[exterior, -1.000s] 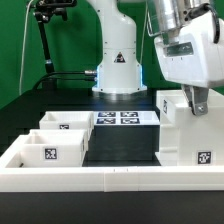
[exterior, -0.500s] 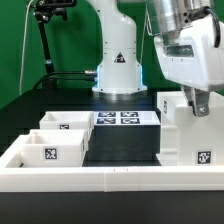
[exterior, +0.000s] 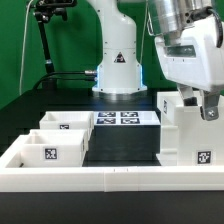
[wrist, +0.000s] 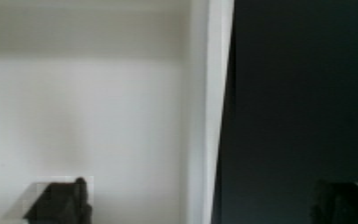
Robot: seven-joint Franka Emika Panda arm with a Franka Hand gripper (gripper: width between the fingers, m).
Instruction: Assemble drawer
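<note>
Claw [exterior: 206, 110] stayed at the exterior view's right — over drawer shell [exterior: 183, 140].

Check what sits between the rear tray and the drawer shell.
The marker board lies flat between rear tray and shell; nearer the camera that gap is bare black table. Board visible in exterior view only.

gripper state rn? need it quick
Gripper: open, holding nothing, jaws set either side of the drawer shell wall edge.
</note>
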